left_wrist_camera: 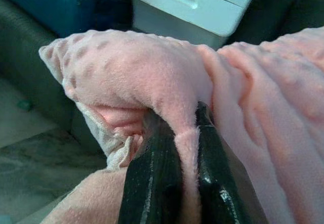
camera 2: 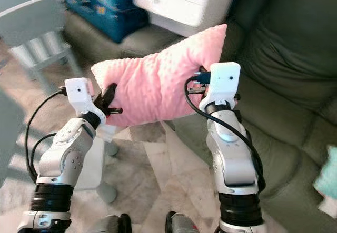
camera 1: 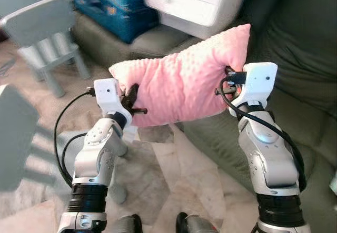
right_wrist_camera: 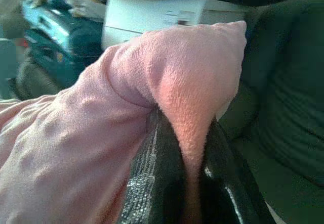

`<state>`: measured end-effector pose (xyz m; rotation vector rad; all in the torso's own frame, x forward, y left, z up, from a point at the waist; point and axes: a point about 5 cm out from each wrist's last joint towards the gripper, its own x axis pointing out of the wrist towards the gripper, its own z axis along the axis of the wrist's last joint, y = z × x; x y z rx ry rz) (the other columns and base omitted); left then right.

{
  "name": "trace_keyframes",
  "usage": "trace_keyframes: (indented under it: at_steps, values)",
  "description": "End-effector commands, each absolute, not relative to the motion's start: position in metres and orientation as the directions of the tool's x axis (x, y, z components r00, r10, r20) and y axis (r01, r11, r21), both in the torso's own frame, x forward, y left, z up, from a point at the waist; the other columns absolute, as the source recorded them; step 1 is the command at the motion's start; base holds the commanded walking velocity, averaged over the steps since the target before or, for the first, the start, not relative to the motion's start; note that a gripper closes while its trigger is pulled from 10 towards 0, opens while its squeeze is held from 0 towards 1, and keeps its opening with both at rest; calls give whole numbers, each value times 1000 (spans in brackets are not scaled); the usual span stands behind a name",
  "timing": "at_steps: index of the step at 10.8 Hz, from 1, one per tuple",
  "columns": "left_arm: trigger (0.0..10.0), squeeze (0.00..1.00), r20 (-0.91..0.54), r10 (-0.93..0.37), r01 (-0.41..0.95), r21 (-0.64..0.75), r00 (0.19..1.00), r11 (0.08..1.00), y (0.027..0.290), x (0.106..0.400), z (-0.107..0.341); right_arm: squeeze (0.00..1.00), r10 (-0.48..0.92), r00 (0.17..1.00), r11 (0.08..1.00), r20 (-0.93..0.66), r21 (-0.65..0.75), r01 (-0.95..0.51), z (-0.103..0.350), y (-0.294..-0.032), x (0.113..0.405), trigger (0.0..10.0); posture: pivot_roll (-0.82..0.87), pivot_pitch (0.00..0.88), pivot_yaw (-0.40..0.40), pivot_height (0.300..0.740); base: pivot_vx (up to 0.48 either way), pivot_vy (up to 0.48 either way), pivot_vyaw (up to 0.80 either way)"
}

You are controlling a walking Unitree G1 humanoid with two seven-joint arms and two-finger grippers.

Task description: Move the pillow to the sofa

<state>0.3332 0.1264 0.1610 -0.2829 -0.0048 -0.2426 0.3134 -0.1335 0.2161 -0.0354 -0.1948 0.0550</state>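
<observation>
A pink dotted pillow (camera 1: 181, 83) hangs in the air between my two arms, over the front edge of the dark green sofa (camera 1: 300, 64). My left gripper (camera 1: 131, 100) is shut on the pillow's left end, with a fold of pink fabric pinched between its black fingers (left_wrist_camera: 152, 183). My right gripper (camera 1: 226, 83) is shut on the pillow's right edge, and its fingers (right_wrist_camera: 152, 183) squeeze a ridge of the fabric. The pillow's upper right corner (camera 1: 243, 32) points toward the sofa back.
On the sofa's left part sit a white box (camera 1: 195, 1) and a blue patterned bag (camera 1: 113, 7). A small grey-blue chair (camera 1: 47, 38) stands on the floor at the left. A pale marble-tiled floor lies under my feet.
</observation>
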Motion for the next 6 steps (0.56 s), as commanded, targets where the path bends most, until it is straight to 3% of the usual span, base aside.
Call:
trace_keyframes:
  at_steps: [1,6]
  values:
    - [10000,0,45,-251,253,-276,967,927,123,332,161,0,40,978,999,203,-38,-33,220,-137,313,10000,-134,200,-58,740,0,0,-788]
    - [10000,0,42,-251,252,-287,967,924,122,333,160,0,39,979,999,200,-40,-32,220,-138,312,10000,-141,204,-60,740,0,0,-790]
